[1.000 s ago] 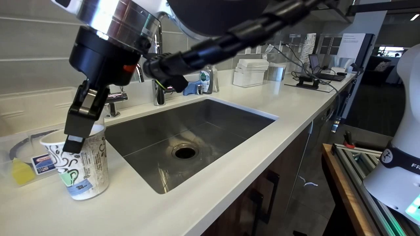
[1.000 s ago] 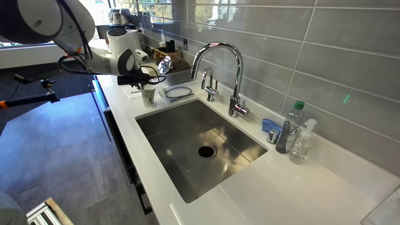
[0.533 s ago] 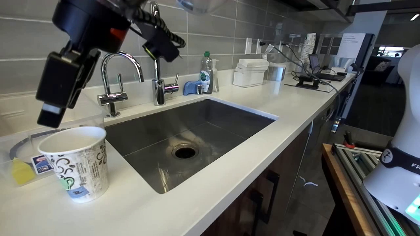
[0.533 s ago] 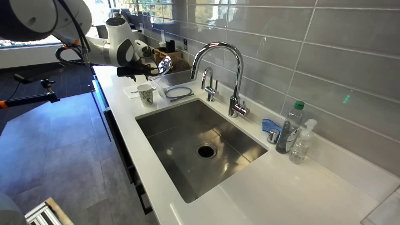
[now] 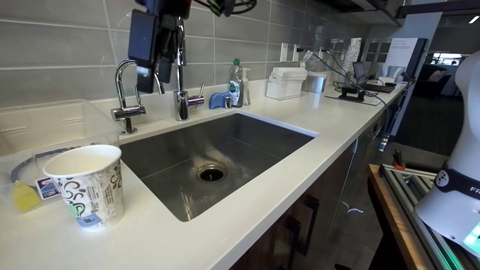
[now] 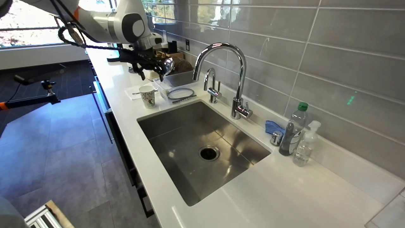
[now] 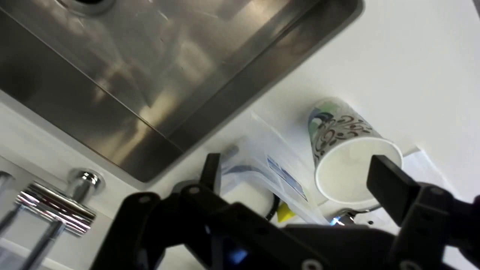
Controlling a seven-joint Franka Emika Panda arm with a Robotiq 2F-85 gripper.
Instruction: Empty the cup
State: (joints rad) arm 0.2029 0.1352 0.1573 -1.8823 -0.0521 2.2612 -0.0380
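Note:
The white paper cup (image 5: 90,191), with brown swirls and blue-green marks, stands upright on the counter beside the sink. In an exterior view the cup (image 6: 148,97) sits near the sink's corner. From above, in the wrist view, the cup (image 7: 339,131) shows its open mouth with a pale inside; I cannot make out any contents. My gripper (image 7: 298,168) is open with nothing between its fingers, one fingertip overlapping the cup's mouth in this view. Both exterior views put the gripper (image 6: 152,78) in the air, higher than the cup and apart from it.
The steel sink (image 5: 243,165) lies beside the cup, with a tall faucet (image 6: 242,79) and a smaller tap (image 6: 213,91) behind. A clear plastic container (image 5: 93,127) is close to the cup. A white napkin (image 6: 130,91) and a shiny metal utensil (image 7: 343,217) lie nearby.
The gripper has lifted away from the cup's rim, its fingers have spread wide, and it has swung over toward the tap. The cup has stayed upright in nearly the same spot.

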